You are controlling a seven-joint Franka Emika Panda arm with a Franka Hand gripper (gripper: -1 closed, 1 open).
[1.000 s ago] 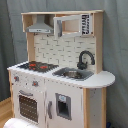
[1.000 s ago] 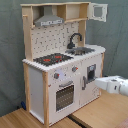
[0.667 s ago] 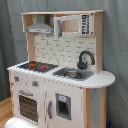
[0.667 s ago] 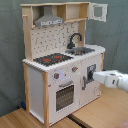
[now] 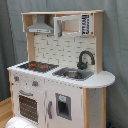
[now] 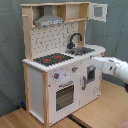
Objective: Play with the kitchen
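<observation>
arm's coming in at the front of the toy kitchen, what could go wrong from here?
1. The arm is level with the door right of the oven door; a push there could shove or tip the tall kitchen rather than open anything.
2. Its tip is hidden against the front panel in the second exterior view, so contact cannot be confirmed.

Kitchen point(image 5: 65, 95): matt white panels, pale wood frame. Sink point(image 5: 74, 74): shiny metal. Faucet point(image 6: 75, 38): glossy black. Table point(image 6: 100, 112): smooth wood.
</observation>
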